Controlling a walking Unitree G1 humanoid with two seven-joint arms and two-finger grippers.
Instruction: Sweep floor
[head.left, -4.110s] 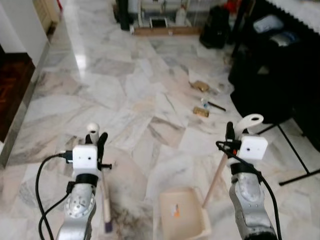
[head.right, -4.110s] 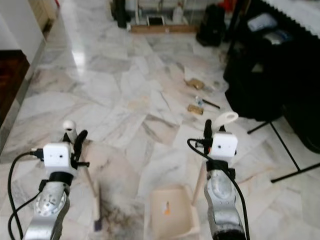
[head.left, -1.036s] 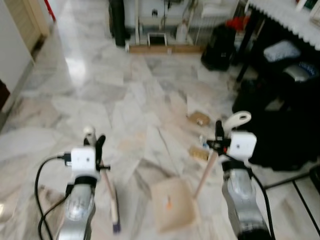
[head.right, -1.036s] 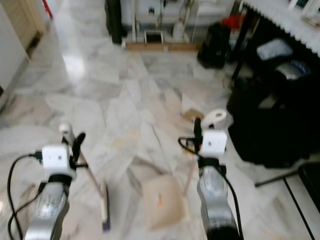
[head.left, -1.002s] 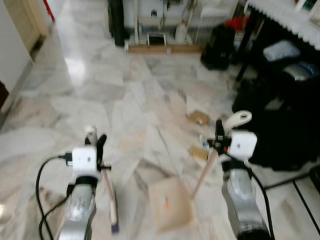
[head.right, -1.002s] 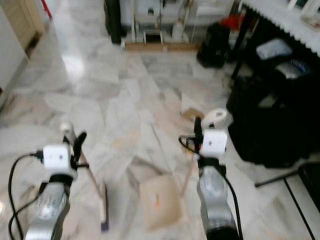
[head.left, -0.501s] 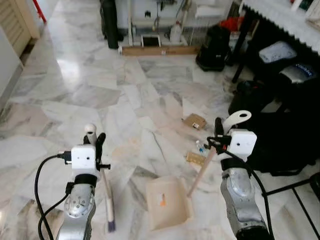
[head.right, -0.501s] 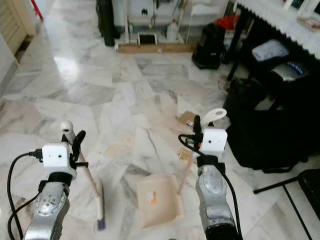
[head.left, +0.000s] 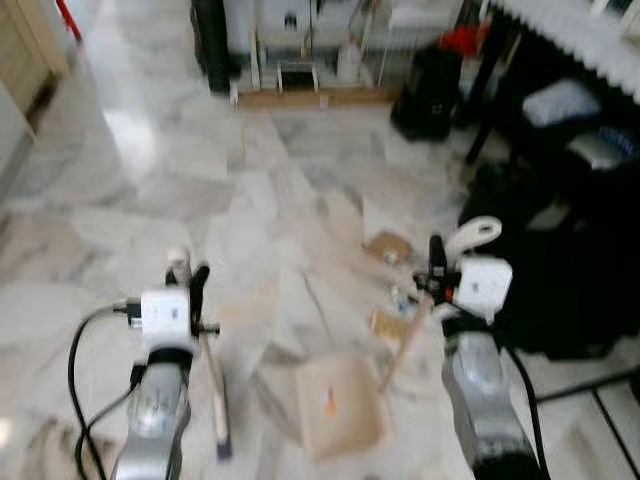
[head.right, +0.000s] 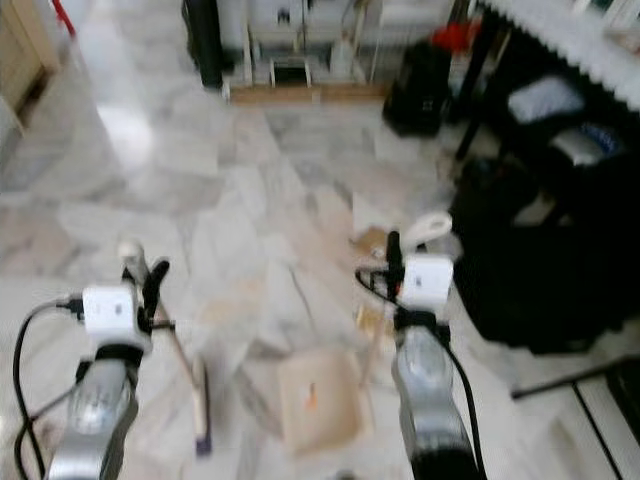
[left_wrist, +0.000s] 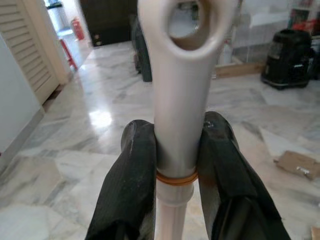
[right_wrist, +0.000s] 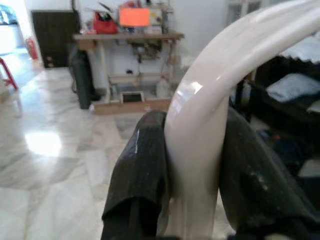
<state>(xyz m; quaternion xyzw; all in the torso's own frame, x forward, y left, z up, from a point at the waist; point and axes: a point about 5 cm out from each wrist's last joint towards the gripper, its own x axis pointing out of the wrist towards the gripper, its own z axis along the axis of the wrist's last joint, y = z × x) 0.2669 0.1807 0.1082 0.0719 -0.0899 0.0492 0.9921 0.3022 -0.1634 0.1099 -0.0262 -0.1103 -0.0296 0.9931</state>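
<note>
My left gripper (head.left: 190, 282) is shut on the pale handle of a broom (head.left: 212, 375), whose brush end rests on the marble floor at lower left. In the left wrist view both black fingers (left_wrist: 137, 165) clamp the broom handle (left_wrist: 177, 100) just under its hanging loop. My right gripper (head.left: 437, 265) is shut on the long handle of a beige dustpan (head.left: 335, 405), which sits on the floor between the arms. The right wrist view has the fingers (right_wrist: 142, 165) around the curved dustpan handle (right_wrist: 200, 125). Cardboard scraps (head.left: 388, 245) and smaller litter (head.left: 390, 322) lie just beyond the pan.
Black bags (head.left: 560, 260) and a dark table's legs crowd the right side. A thin black stand leg (head.left: 590, 380) runs over the floor at lower right. A white rack (head.left: 300, 50), a wooden plank (head.left: 310, 97) and a black bag (head.left: 425, 80) line the far wall.
The whole picture has shifted and blurred as the camera moved forward; the litter and far rack are nearer than four seconds ago. Both grippers keep their hold.
</note>
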